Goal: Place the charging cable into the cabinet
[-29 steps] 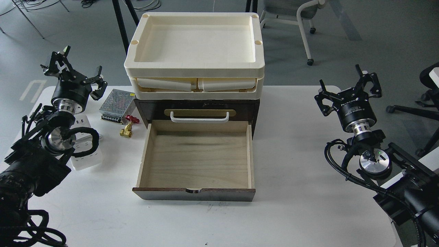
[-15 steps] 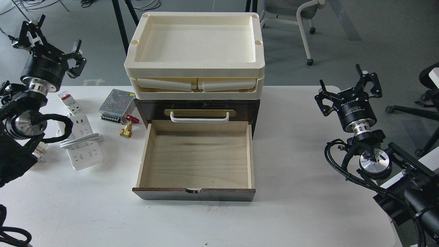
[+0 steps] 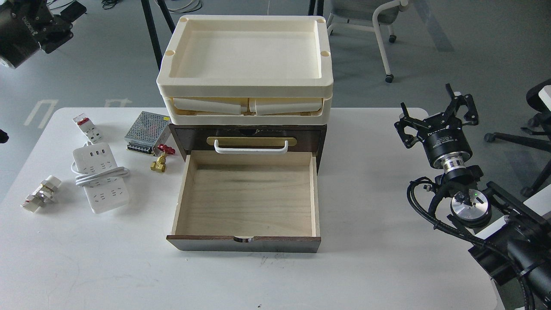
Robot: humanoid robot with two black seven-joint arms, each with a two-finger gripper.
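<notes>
**A:** White strip, that's the cable, right? It's lying flat on the surface left of the cabinet, cord wrapped round its middle. Nothing's touching it.

**B:** Yep. And the drawer's already pulled out, pale wood inside, nothing in it that I can see. So the step in hand looks like the pickup.

**A:** Which arm though? Left gripper is way up in the top-left corner, mostly cut off by the edge. Can't tell what its jaws are doing.

**B:** Left is the closer side. Right gripper hangs well off to the right, jaws spread wide, holding nothing.

**A:** Tips for a clean grab?

**B:** I'd come straight down and pinch across the short width near the cord wrap, so the loops get trapped instead of dangling. Watch the brass valve and the metal box near its far end. Then lift clear of the drawer's side wall before moving over.
</notes>
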